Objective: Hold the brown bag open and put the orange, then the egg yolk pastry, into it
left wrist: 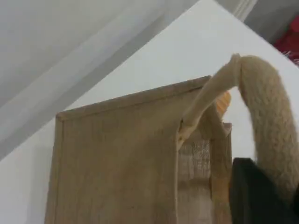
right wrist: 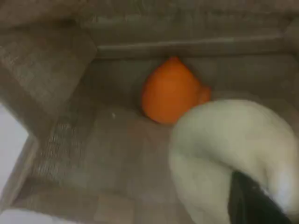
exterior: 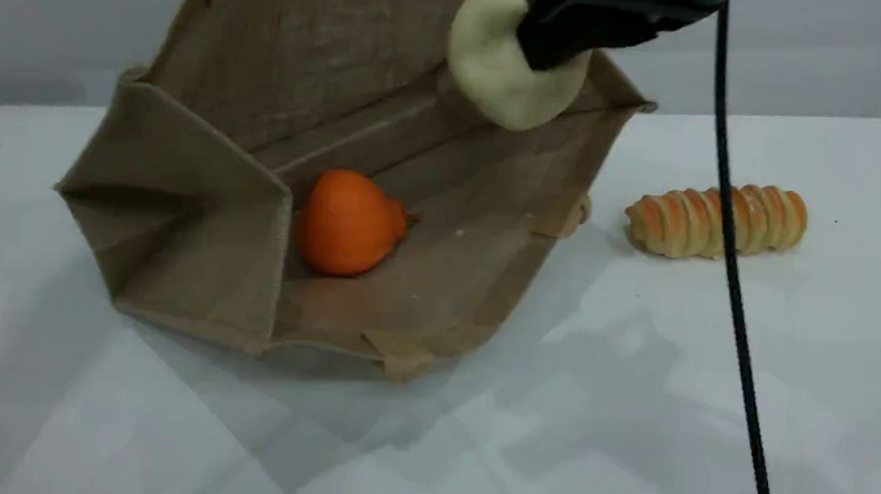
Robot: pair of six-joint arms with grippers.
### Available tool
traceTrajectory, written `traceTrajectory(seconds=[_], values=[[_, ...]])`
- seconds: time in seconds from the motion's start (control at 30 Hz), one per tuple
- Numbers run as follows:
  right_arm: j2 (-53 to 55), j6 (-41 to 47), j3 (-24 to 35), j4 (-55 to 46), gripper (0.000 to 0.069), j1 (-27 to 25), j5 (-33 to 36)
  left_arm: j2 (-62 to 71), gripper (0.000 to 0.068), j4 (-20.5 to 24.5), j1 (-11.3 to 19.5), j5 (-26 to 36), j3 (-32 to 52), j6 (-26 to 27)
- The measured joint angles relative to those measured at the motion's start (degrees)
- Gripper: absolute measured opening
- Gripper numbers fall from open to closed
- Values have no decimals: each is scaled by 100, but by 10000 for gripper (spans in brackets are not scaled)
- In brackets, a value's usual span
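Note:
The brown bag (exterior: 251, 71) lies open toward the camera, its upper side lifted. The orange (exterior: 347, 223) rests inside on the lower panel, also seen in the right wrist view (right wrist: 170, 91). My right gripper (exterior: 559, 46) is shut on the pale egg yolk pastry (exterior: 495, 69) and holds it in the air over the bag's mouth at the back right. From the right wrist, the pastry (right wrist: 224, 149) hangs above the bag's inside, near the orange. My left gripper (left wrist: 254, 196) is shut on the bag's rope handle (left wrist: 268, 116), which runs up from the fingertip; it is out of the scene view.
A ridged golden bread roll (exterior: 718, 218) lies on the white table (exterior: 631, 407) to the right of the bag. A black cable (exterior: 733, 291) hangs down across the right side in front of it.

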Motion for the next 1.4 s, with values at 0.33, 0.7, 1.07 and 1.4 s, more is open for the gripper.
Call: traceTrajectory(seconds=[0.33, 0.7, 1.07, 1.4], values=[[931, -2253, -80, 2516, 39, 2, -819, 0, 80, -97, 0, -12, 0, 0], [2036, -2539, -1241, 3334, 45, 2, -306, 0, 80, -91, 0, -7, 0, -5], [2308, -2524, -1680, 3539, 342, 2, -223, 0, 80, -91, 0, -7, 0, -5], [1972, -2531, -1674, 3348, 549, -84, 316, 0, 80, -86, 0, -2, 0, -5]])
